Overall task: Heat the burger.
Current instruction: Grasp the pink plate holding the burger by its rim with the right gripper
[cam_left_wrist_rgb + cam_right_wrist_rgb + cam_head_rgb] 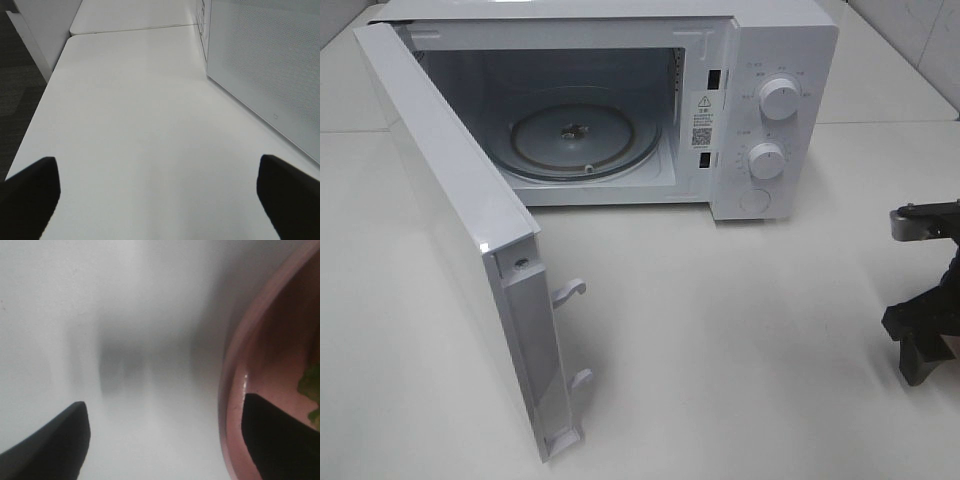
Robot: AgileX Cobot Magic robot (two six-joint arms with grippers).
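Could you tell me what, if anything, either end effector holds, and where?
Nothing. The right end effector, open, straddles the rim of the pink plate; the left end effector is open, empty.

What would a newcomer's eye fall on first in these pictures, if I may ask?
The white microwave at the back of the table, its door swung wide open and its glass turntable empty. Then, in the right wrist view, the right end effector, open, straddling the rim of a pink plate.
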